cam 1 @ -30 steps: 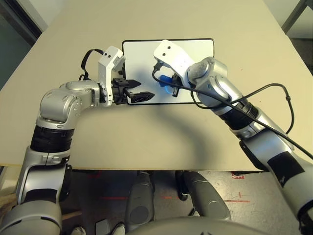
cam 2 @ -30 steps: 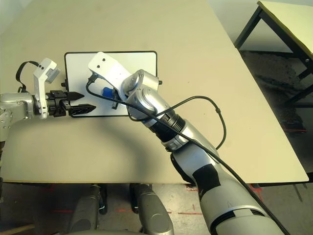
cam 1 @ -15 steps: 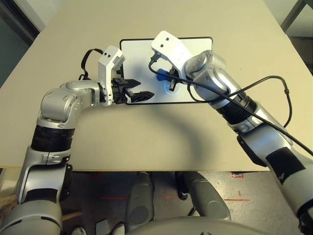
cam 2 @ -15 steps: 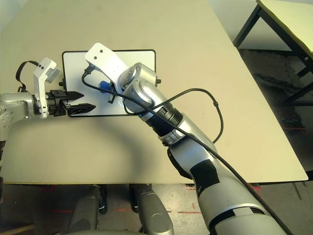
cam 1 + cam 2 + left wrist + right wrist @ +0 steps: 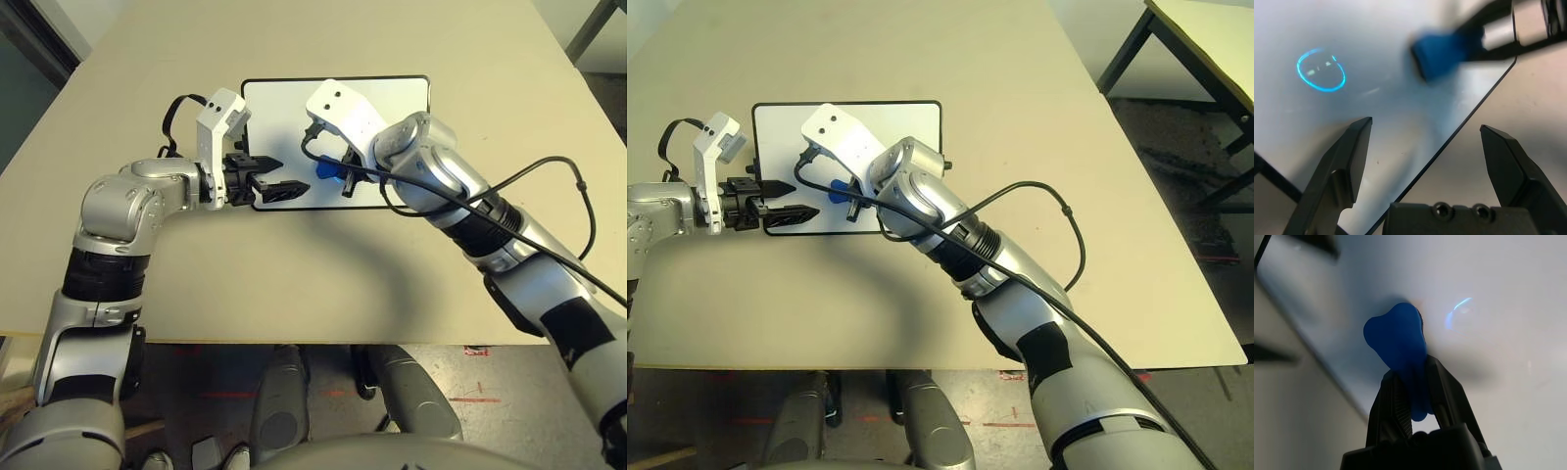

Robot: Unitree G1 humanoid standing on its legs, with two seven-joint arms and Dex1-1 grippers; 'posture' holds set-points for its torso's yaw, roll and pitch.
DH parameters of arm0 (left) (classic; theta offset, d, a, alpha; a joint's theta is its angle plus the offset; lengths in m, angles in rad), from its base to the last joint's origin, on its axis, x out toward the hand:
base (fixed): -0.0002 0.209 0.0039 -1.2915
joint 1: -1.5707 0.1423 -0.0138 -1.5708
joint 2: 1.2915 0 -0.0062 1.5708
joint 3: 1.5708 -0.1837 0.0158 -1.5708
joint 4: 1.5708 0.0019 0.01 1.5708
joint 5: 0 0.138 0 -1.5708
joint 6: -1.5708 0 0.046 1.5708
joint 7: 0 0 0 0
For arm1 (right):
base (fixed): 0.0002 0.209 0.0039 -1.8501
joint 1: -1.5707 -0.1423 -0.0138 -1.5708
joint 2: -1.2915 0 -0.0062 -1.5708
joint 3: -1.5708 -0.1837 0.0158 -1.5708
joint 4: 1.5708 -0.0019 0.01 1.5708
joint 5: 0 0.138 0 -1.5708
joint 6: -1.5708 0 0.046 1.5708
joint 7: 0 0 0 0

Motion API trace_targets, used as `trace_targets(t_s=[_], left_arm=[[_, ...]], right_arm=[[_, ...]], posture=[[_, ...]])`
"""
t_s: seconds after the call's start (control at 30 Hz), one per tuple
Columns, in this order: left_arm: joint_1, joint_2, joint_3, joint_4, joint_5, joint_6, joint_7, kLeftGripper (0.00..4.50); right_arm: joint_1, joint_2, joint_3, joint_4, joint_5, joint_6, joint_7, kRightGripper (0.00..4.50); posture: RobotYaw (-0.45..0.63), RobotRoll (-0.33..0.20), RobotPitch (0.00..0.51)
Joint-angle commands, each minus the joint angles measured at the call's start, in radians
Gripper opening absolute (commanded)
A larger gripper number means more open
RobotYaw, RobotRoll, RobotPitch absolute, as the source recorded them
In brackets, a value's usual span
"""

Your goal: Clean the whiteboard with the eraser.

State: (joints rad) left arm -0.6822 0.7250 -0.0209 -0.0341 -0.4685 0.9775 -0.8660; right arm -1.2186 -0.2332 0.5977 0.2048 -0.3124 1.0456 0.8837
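Presently the eraser (image 5: 1396,340) is pinched in the right tool (image 5: 1418,396) over the whiteboard (image 5: 279,103); the left tool (image 5: 1425,147) is held spread at the board's near edge.

Table (image 5: 323,284): carries the whiteboard (image 5: 392,98), which lies flat in the far middle, long side running left to right.

Left gripper (image 5: 277,179): at the whiteboard's near-left corner, its fingers over the near edge, pointing right.

Eraser (image 5: 325,170): over the near half of the whiteboard, just right of the left gripper, clamped between the fingers of the right gripper (image 5: 1411,401); whether it touches the surface cannot be told.

Right arm (image 5: 460,206): reaches in from the near right, crossing the whiteboard's near-right part.

Second table (image 5: 1205,39): far right, well apart.
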Motion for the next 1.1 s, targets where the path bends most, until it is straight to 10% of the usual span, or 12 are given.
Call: trace_targets(t_s=[0.03, 0.73, 1.1], left_arm=[[0.004, 0.003, -0.014, 0.009, 0.007, -0.002, -0.004, 4.5], [-0.003, 0.006, -0.019, 0.019, 0.011, -0.004, -0.011, 4.5], [-0.068, -0.092, 0.14, 0.008, 0.001, -0.241, 0.09, 4.5]], right_arm=[[0.004, 0.011, -0.005, 0.006, 0.027, -0.003, -0.006, 0.6], [0.019, -0.019, 0.002, -0.014, 0.08, 0.001, -0.044, 0.6], [-0.073, -0.115, -0.407, -0.158, 0.236, 0.175, -0.114, 0.6]], posture=[[-0.09, 0.0, 0.194], [-0.09, 0.0, 0.2], [-0.04, 0.0, 0.16]])
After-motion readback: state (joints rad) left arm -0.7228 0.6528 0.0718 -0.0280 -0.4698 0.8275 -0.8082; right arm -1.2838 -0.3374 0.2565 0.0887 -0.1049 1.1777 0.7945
